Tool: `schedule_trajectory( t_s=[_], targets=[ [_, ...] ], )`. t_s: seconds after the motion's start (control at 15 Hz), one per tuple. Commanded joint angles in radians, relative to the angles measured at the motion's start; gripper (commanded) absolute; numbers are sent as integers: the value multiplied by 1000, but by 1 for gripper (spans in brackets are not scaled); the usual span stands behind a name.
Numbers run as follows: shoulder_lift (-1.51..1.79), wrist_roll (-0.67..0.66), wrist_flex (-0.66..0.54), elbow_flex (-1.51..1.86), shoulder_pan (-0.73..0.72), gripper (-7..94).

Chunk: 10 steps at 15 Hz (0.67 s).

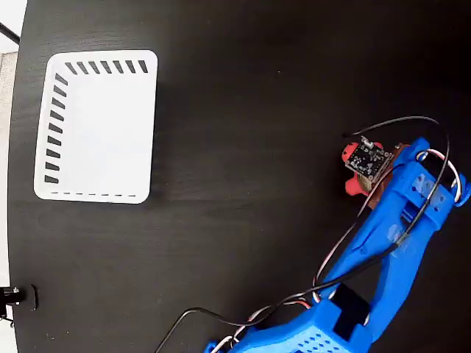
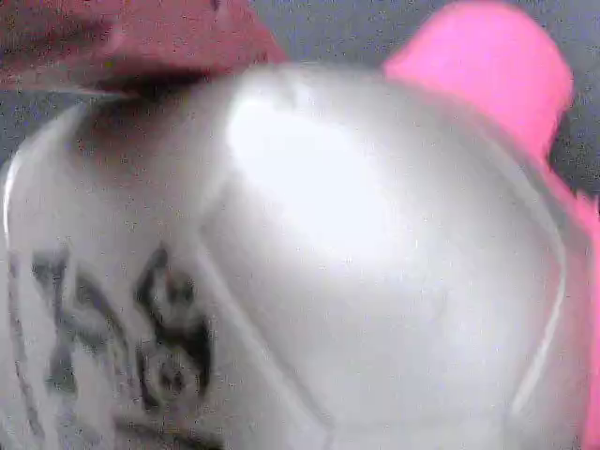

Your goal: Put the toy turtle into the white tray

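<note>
A blue robot arm lowers its claw (image 1: 366,170) over the toy turtle (image 1: 354,170) near the bench's right edge, the shell filling the wrist view, claw state unclear, while the white tray (image 1: 96,195) waits empty, well apart, near the upper-left corner.

a hobby robotics or lab setup, by the look of it: a plain black bench (image 1: 243,88), a blue 3d-printed arm (image 1: 383,257) with loose wiring (image 1: 221,318) and a bare circuit board (image 1: 366,157), seen from overhead.
</note>
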Motion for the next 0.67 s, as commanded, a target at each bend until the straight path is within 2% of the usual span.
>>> schedule_trajectory(
  t_s=[0.0,0.27,0.6],
  targets=[
    [38,-12,25,-41,-3,0],
    [77,-3,23,-41,6,0],
    [472,17,2,133,-28,0]
  ],
)
